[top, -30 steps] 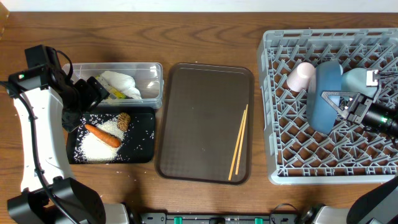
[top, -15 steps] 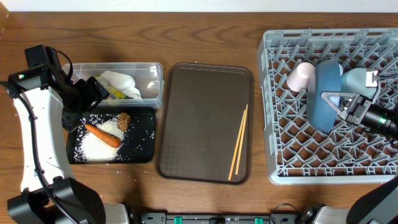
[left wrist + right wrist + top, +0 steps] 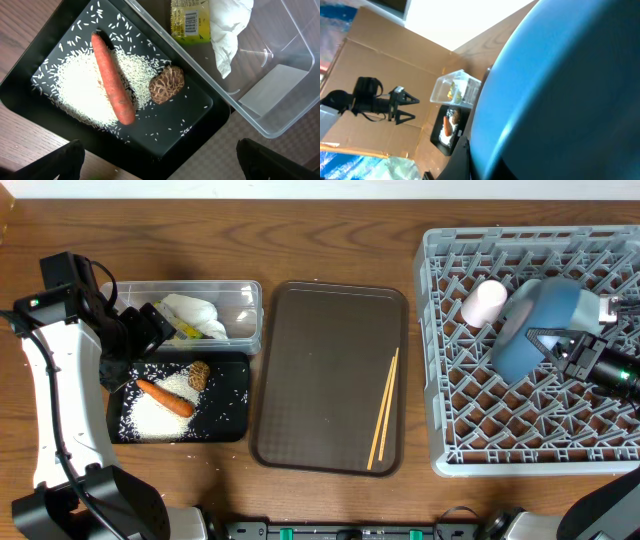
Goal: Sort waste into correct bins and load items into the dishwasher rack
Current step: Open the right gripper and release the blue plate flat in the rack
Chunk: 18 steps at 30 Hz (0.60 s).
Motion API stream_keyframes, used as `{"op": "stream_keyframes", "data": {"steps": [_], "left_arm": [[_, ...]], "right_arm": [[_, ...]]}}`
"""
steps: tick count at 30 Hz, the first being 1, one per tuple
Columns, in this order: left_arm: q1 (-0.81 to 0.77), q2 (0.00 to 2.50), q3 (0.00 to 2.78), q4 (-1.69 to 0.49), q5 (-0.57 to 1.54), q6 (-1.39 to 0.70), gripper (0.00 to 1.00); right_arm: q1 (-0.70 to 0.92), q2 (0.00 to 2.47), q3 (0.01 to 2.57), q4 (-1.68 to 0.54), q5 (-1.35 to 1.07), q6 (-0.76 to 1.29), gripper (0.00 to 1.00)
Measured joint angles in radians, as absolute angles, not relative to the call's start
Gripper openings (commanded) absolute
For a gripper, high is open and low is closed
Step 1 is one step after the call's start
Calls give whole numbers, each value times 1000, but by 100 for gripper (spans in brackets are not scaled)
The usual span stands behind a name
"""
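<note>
Your right gripper [image 3: 563, 350] is pinched tight on the smooth, round blue plate [image 3: 535, 320] in the grey plastic rack [image 3: 470, 415]. Your left gripper [image 3: 147, 332] is spread wide, holding nothing.

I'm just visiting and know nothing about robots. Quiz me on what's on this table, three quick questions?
1. True or false: the chopsticks lie on the brown serving tray.
2. The carrot lies in: A) the clear tub, B) the black tray, C) the grey rack.
3. What is the right pincer shut on?
Key: 1 true; 2 B; 3 the dark-blue plate.
</note>
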<state>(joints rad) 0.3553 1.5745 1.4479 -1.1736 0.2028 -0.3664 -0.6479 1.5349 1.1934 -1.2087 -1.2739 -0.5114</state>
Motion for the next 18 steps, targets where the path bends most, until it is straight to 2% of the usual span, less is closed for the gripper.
{"op": "stream_keyframes", "data": {"steps": [13, 14, 18], "left_arm": [[355, 1575, 1448, -1173, 203, -366, 98], [355, 1575, 1448, -1174, 203, -366, 98], [355, 1575, 1448, -1173, 202, -366, 98]], "right_arm": [[-686, 1531, 1185, -1227, -1186, -472, 1], [-686, 1531, 1185, -1230, -1185, -472, 4], [-693, 1531, 1184, -1245, -1148, -467, 28]]}}
